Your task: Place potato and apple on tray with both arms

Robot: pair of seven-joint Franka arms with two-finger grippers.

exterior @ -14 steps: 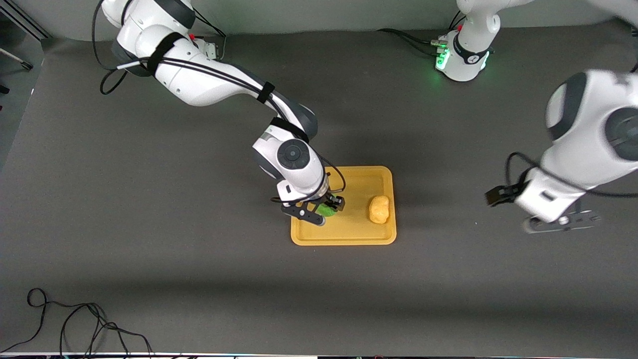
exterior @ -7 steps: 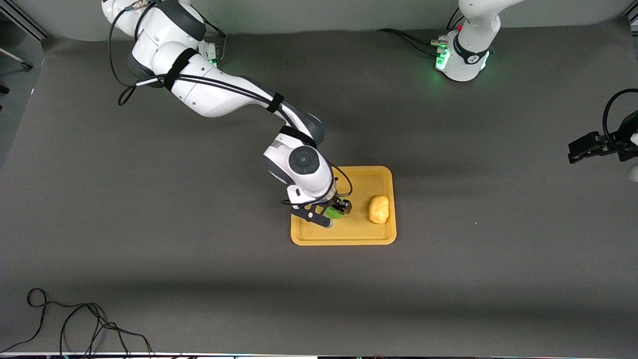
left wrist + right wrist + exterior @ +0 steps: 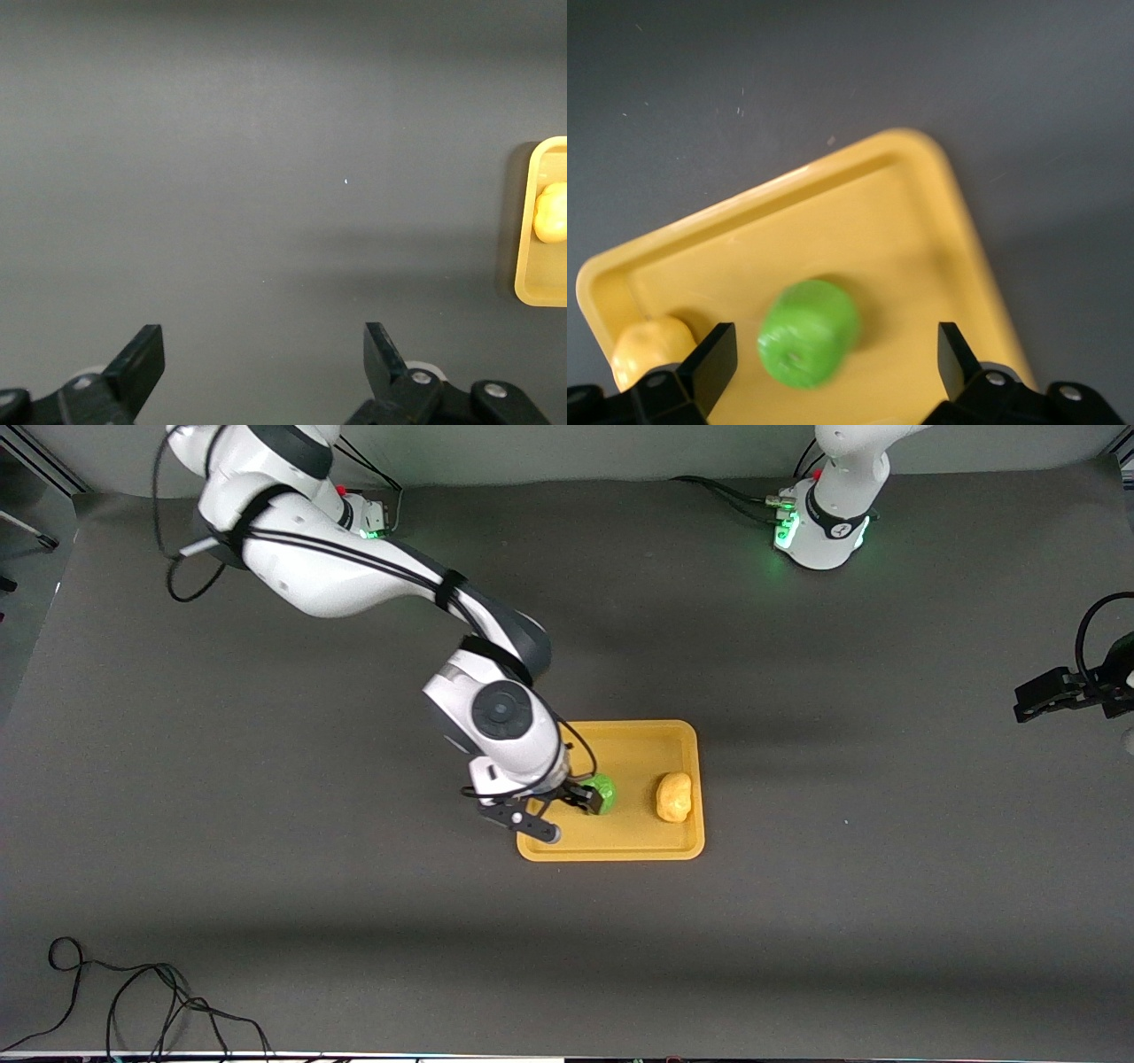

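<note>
The yellow-orange tray (image 3: 620, 849) lies mid-table. The green apple (image 3: 602, 793) rests on it, and the yellow-tan potato (image 3: 674, 796) lies beside it toward the left arm's end. My right gripper (image 3: 568, 816) hangs open just above the tray. In the right wrist view the apple (image 3: 808, 334) sits between the open fingers (image 3: 713, 356) without touching them, with the potato (image 3: 648, 347) and tray rim (image 3: 833, 168) showing. My left gripper (image 3: 264, 359) is open and empty over bare table, with a tray corner (image 3: 524, 266) and the potato (image 3: 551, 212) farther off.
The left arm's black wrist part (image 3: 1059, 691) shows at the view's edge, at its end of the table. The left arm's base (image 3: 824, 522) stands at the table's back edge. Loose black cables (image 3: 133, 1001) lie at the near corner toward the right arm's end.
My right gripper has opened, let go of the apple and risen. The apple now lies free on the tray. The left arm has drawn back to the view's edge.
</note>
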